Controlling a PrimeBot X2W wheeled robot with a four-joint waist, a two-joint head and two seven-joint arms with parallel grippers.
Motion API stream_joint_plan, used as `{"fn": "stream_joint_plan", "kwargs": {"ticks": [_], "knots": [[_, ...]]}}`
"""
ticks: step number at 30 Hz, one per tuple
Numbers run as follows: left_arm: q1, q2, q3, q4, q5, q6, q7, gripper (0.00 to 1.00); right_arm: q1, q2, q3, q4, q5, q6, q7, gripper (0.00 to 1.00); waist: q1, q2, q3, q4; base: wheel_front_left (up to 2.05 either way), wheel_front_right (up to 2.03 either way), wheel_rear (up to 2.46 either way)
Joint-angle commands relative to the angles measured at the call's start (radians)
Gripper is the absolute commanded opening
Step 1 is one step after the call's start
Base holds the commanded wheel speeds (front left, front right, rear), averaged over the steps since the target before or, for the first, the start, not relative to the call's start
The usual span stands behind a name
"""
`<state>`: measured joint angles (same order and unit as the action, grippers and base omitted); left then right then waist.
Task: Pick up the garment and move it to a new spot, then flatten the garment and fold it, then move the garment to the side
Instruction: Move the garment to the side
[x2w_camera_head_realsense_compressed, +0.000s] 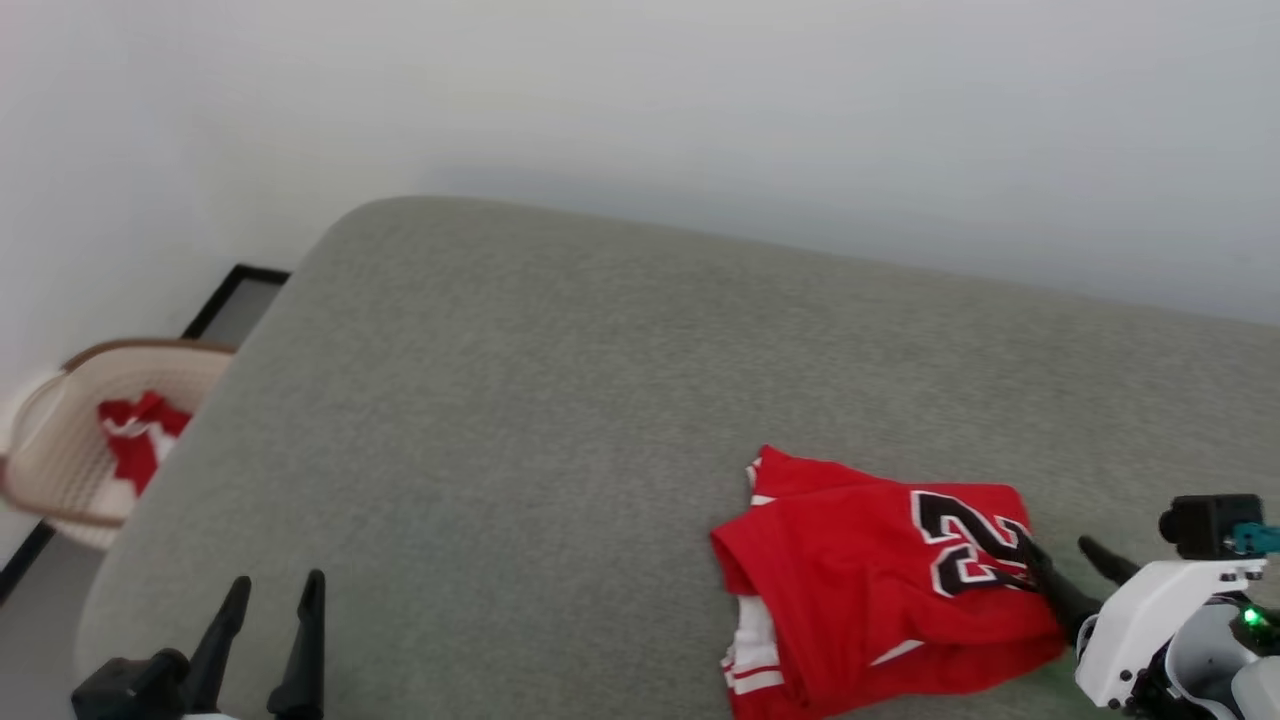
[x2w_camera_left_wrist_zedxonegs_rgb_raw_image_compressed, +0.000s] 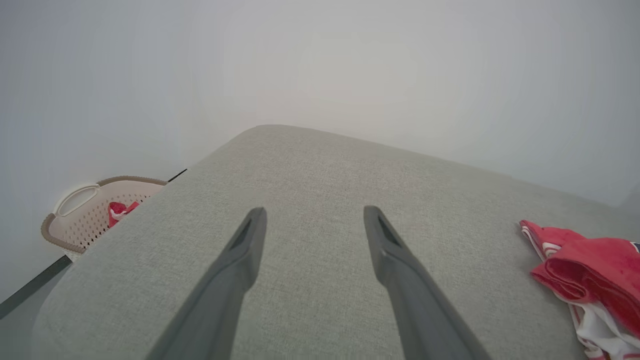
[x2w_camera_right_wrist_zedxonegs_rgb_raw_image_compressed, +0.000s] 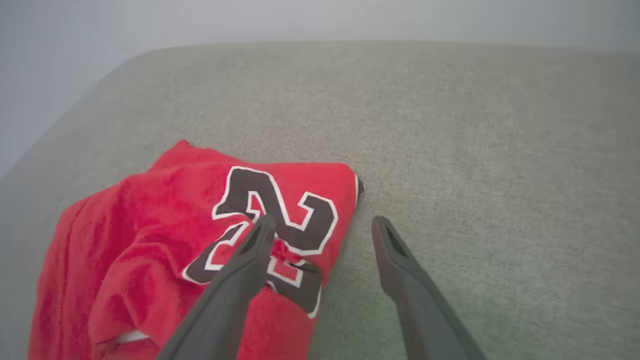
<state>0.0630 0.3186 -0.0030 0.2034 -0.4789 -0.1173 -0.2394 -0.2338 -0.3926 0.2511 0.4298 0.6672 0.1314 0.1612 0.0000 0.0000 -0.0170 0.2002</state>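
Note:
The garment (x2w_camera_head_realsense_compressed: 880, 580), a red jersey with white striped trim and a black white-outlined number, lies folded on the grey cushioned surface (x2w_camera_head_realsense_compressed: 560, 400) at the lower right. Its edge shows at the right in the left wrist view (x2w_camera_left_wrist_zedxonegs_rgb_raw_image_compressed: 590, 270), and the number faces up in the right wrist view (x2w_camera_right_wrist_zedxonegs_rgb_raw_image_compressed: 200, 240). My right gripper (x2w_camera_head_realsense_compressed: 1060, 555) is open at the garment's right edge; in the right wrist view (x2w_camera_right_wrist_zedxonegs_rgb_raw_image_compressed: 322, 227) one finger is over the number print, the other stands over bare cushion. My left gripper (x2w_camera_head_realsense_compressed: 272, 590) is open at the lower left over bare cushion (x2w_camera_left_wrist_zedxonegs_rgb_raw_image_compressed: 312, 215).
A beige perforated laundry basket (x2w_camera_head_realsense_compressed: 60, 450) with a red cloth (x2w_camera_head_realsense_compressed: 140, 430) inside stands on the floor beyond the cushion's left edge, seen too in the left wrist view (x2w_camera_left_wrist_zedxonegs_rgb_raw_image_compressed: 80, 215). A pale wall runs behind. A dark skirting strip (x2w_camera_head_realsense_compressed: 230, 290) lines the floor.

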Motion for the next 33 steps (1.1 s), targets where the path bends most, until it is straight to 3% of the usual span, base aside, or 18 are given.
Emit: {"fn": "stream_joint_plan", "kwargs": {"ticks": [1, 19, 21, 22, 25, 33], "knots": [[-0.009, -0.004, -0.005, 0.002, -0.006, -0.002, -0.005, 1.00, -0.022, 0.000, 0.006, 0.029, 0.001, -0.002, 0.043, 1.00, 0.0000, 0.0000, 0.024, 0.054, 0.00, 0.00, 0.00], [-0.059, -0.033, -0.037, 0.034, -0.012, -0.006, -0.017, 1.00, -0.153, 0.070, -0.066, 0.242, -0.006, -0.002, 0.445, 1.00, 0.0000, 0.0000, 0.093, 0.091, 0.00, 0.00, 0.00], [-0.063, -0.037, -0.038, 0.039, -0.013, -0.007, -0.018, 1.00, -0.156, 0.080, -0.055, 0.245, -0.004, -0.001, 0.485, 0.04, 0.0000, 0.0000, 0.097, 0.090, 0.00, 0.00, 0.00], [-0.065, -0.039, -0.040, 0.042, -0.013, -0.006, -0.020, 1.00, -0.159, 0.079, -0.060, 0.244, -0.006, -0.001, 0.492, 0.00, 0.0000, 0.0000, 0.100, 0.090, 0.00, 0.00, 0.00], [-0.075, -0.041, -0.043, 0.048, -0.013, -0.006, -0.022, 1.00, -0.178, 0.077, -0.069, 0.222, -0.015, -0.002, 0.487, 0.00, 0.0000, 0.0000, 0.106, 0.088, 0.00, 0.00, 0.00], [-0.103, -0.030, -0.046, 0.046, -0.001, -0.009, -0.025, 1.00, -0.178, -0.018, -0.018, 0.059, -0.028, -0.002, 0.488, 0.00, 0.0000, 0.0000, 0.111, 0.054, 0.00, 0.00, 0.00]]}}
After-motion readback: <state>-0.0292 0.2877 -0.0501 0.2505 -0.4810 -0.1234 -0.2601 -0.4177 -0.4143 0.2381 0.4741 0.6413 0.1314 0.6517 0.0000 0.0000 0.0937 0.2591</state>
